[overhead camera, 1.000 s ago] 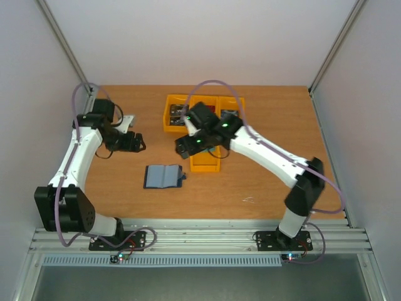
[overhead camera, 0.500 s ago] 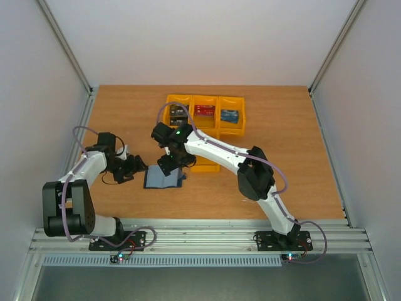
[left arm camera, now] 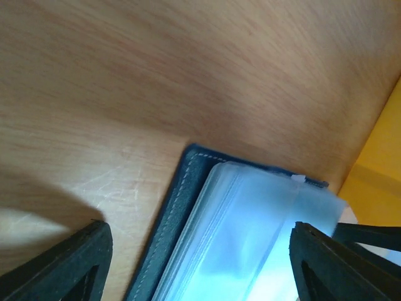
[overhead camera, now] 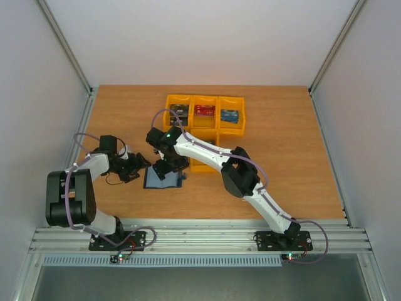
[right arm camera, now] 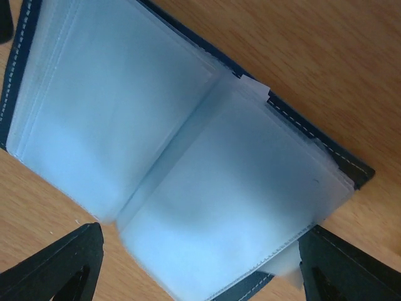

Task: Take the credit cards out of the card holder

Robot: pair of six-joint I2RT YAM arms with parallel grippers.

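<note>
The card holder (overhead camera: 155, 181) lies open on the table, navy outside with pale clear sleeves inside. My left gripper (overhead camera: 145, 165) hangs open at its left edge; in the left wrist view the gripper (left arm camera: 200, 266) straddles the stitched navy border and the stack of sleeves (left arm camera: 250, 238). My right gripper (overhead camera: 168, 168) is open just above the holder; in the right wrist view the gripper (right arm camera: 203, 266) spans the nearer page of the card holder (right arm camera: 175, 157). Both pages look milky and blank. The credit cards are hidden; none shows through the sleeves.
A row of yellow bins (overhead camera: 204, 116) with small red and blue items stands behind the holder, and another yellow bin (overhead camera: 205, 164) sits just right of it, partly under my right arm. Its yellow wall (left arm camera: 379, 169) shows in the left wrist view.
Both arms came down to the card holder: the right swung left from over the bins onto it, the left moved back and slightly right to its left edge. Both stayed open.
</note>
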